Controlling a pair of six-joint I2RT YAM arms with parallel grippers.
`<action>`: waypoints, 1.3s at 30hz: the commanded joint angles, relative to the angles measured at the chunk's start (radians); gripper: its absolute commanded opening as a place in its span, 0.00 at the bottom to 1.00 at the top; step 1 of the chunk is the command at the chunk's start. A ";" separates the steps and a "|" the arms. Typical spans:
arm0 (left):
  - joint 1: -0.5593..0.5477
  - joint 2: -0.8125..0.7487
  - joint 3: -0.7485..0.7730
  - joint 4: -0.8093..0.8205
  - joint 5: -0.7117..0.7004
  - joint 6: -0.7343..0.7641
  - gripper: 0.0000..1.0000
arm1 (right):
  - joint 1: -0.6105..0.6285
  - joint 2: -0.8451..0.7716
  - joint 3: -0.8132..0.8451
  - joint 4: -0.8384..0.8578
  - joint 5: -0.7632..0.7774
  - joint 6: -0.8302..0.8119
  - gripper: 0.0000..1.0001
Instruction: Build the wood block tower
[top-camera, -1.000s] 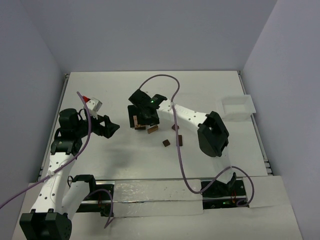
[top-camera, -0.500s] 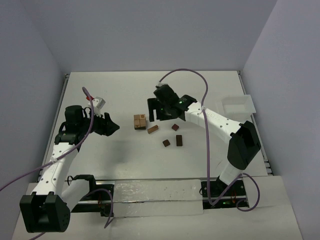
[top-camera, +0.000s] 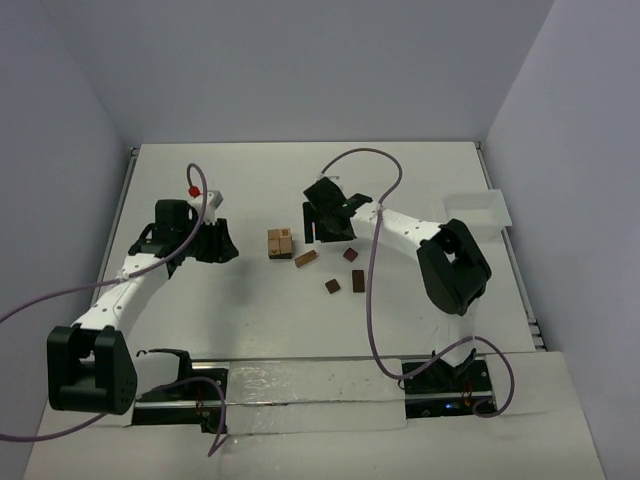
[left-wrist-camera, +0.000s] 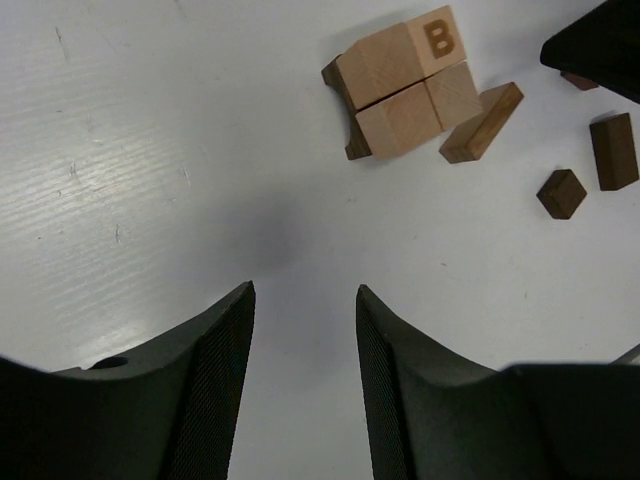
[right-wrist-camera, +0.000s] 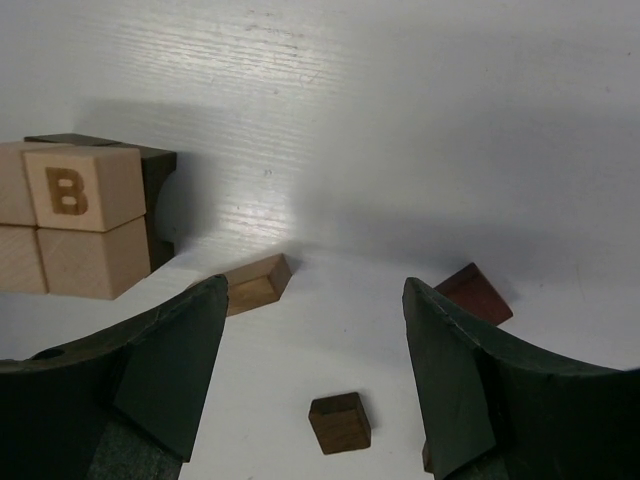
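— Four tan cubes form our wood block tower (top-camera: 280, 243), just left of our right gripper (right-wrist-camera: 315, 300), which has backed away, jaws spread and empty.
— And our left gripper (left-wrist-camera: 305, 300)?
— Narrowing but parted, holding nothing, with the tower ahead. Loose brown blocks (top-camera: 332, 286) under our right fingers come next, we judge.

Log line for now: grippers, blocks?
left gripper open, empty | right gripper open, empty | light tan wooden block stack untouched | four brown wooden blocks loose

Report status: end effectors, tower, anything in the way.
Left end effector, right end effector open, empty. Wood block tower small, between them. Loose blocks lie right of it.
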 joint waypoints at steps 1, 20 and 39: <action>-0.007 0.078 0.070 0.003 -0.013 -0.031 0.51 | 0.007 0.046 0.032 0.039 -0.003 0.054 0.77; -0.046 0.381 0.176 0.030 0.069 -0.099 0.50 | 0.021 0.169 0.084 0.059 -0.108 0.122 0.78; -0.049 0.438 0.173 0.048 0.097 -0.105 0.51 | 0.039 0.175 0.094 0.048 -0.134 0.134 0.89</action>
